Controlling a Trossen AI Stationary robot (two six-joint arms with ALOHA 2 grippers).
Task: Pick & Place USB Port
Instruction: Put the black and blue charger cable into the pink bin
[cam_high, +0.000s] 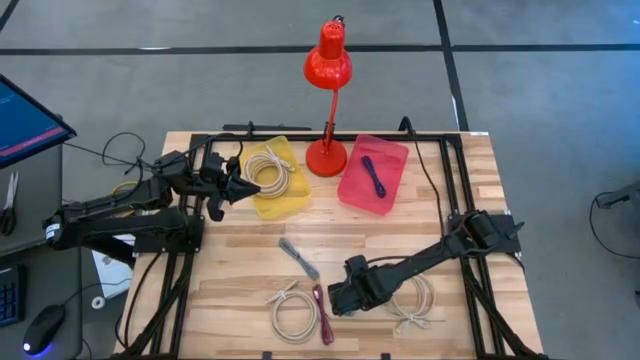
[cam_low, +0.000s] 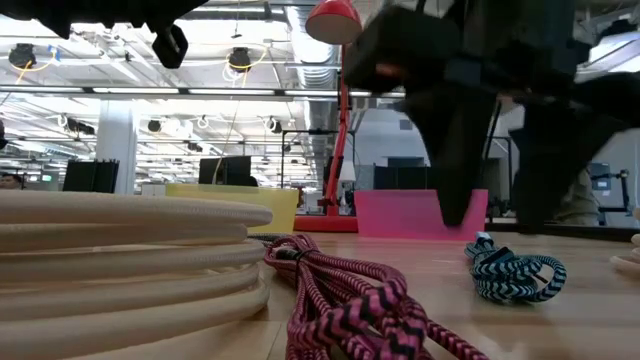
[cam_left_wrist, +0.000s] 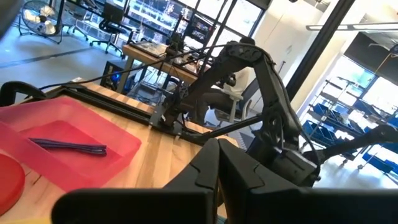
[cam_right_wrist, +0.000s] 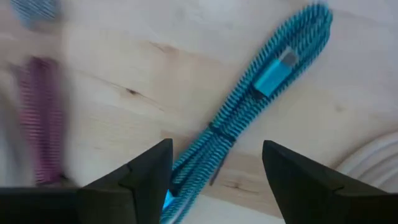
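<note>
Right gripper (cam_right_wrist: 214, 168) spread open over 1 teal cable (cam_right_wrist: 249, 118).

Right gripper (cam_high: 335, 297) covers the near end of the blue cable (cam_right_wrist: 249, 112); in the right wrist view that cable's lower end runs off the picture edge between the fingers. Pink cable (cam_right_wrist: 40, 118) there is smeared by blur, and a blue blur in the corner can't be identified. White coil (cam_low: 120, 260) fills the low view's left side, cut off by the edge. In the low view the dark arms block part of the pink tray (cam_low: 400, 213). Left gripper (cam_high: 243, 185) hangs over the yellow tray (cam_high: 290, 200), hiding its edge. Dark cable (cam_high: 374, 176) in the pink tray is too small to tell its plug.
</note>
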